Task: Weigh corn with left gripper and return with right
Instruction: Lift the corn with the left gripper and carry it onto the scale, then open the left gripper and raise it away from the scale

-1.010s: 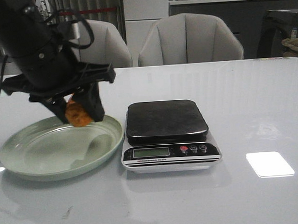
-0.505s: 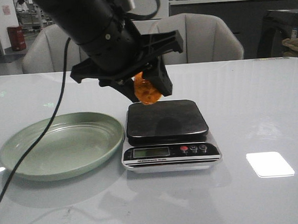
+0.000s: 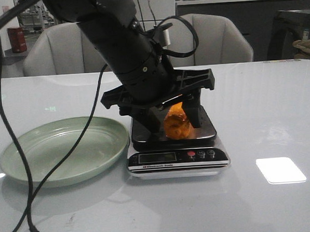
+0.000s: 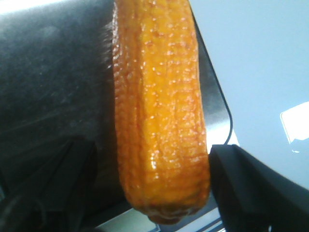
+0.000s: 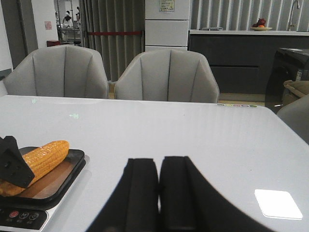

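My left gripper is shut on the orange-yellow corn and holds it low over the black platform of the scale; I cannot tell whether the cob touches the platform. In the left wrist view the corn fills the space between the two black fingers, above the platform. The right wrist view shows the corn lying lengthwise along the scale. My right gripper is shut and empty, over the bare table to the right of the scale. It does not show in the front view.
A pale green plate sits left of the scale. The left arm's black cable hangs across the plate's near side. The scale's display and buttons face the front. Grey chairs stand behind the table.
My left gripper carried the corn from above the plate rightward, then lowered it onto or just above the scale's platform. The plate now lies bare.
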`<state>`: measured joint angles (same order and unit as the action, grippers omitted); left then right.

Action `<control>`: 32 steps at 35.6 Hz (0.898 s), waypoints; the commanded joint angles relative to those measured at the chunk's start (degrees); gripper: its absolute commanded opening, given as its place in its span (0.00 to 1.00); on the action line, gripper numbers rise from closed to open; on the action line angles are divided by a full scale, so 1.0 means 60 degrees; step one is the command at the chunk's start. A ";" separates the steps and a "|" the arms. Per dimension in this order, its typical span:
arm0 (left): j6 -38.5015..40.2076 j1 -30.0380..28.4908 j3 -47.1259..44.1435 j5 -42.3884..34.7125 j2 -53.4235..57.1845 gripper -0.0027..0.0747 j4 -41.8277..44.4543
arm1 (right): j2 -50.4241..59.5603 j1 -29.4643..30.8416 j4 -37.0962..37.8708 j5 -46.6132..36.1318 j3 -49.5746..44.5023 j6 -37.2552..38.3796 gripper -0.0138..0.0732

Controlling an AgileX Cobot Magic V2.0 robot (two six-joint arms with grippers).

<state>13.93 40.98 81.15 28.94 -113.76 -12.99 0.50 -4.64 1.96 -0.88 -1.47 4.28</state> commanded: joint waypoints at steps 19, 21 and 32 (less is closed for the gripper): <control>-0.0093 -0.0240 -0.1890 -0.0361 0.4050 0.58 0.1426 | 0.0185 -0.0013 0.0110 -0.0690 -0.0102 -0.0036 0.36; -0.0093 -0.0472 -0.2535 -0.0536 0.4762 0.58 0.1441 | 0.0185 -0.0013 0.0110 -0.0690 -0.0102 -0.0036 0.36; -0.0108 -0.1537 -0.5108 -0.0665 0.7991 0.58 0.1764 | 0.0185 -0.0013 0.0110 -0.0690 -0.0102 -0.0036 0.36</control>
<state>13.17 32.65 51.94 28.30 -71.53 -3.11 0.50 -4.64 1.96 -0.88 -1.47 4.28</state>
